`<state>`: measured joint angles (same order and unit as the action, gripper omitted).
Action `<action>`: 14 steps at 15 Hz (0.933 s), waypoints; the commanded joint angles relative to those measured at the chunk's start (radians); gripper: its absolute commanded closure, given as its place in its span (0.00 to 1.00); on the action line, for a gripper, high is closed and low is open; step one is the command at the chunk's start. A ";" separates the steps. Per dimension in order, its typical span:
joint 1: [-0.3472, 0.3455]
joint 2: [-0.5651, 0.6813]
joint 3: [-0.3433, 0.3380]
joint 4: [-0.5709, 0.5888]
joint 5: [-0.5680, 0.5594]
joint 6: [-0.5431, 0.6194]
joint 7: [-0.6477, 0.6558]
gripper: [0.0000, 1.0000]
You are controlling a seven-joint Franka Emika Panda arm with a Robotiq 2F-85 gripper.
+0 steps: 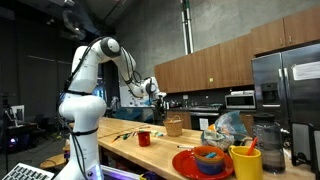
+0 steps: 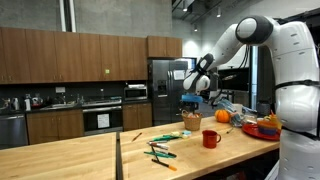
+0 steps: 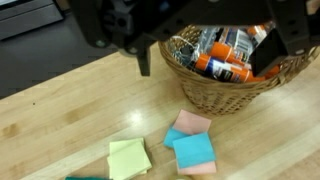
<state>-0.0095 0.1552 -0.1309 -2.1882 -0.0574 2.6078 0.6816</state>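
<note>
1. Nearest the lens in the wrist view, the dark fingers [image 3: 143, 58] of the jaws stand wide apart, released, with nothing gripped between them.
2. Below them a wicker basket [image 3: 228, 98] sits on the wooden tabletop [image 3: 60, 110]. It is full of orange-capped tubes [image 3: 222, 68], perhaps markers or glue; blur leaves that unsure.
3. The basket is not quite centred under the jaws: one finger hangs outside its rim, the other over the contents. In both exterior views the basket [image 1: 174, 126] [image 2: 191, 121] stands clear beneath them, untouched.
4. Blue [image 3: 195, 150], pink [image 3: 190, 124] and yellow sticky notes [image 3: 128, 158] lie just beside the basket.
5. A clean grasp calls for centring one tube in the gap and turning the fingers across its length. The descent should be straight, with the fingertips kept off the wicker rim so the basket is not dragged.
</note>
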 commanded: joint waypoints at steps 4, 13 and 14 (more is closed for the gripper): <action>-0.069 0.004 0.003 0.060 0.022 -0.030 -0.406 0.00; -0.142 0.090 0.040 0.156 0.138 -0.156 -0.957 0.00; -0.145 0.102 0.040 0.163 0.129 -0.164 -0.977 0.00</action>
<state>-0.1223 0.2132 -0.1107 -2.0722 0.0536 2.4899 -0.1933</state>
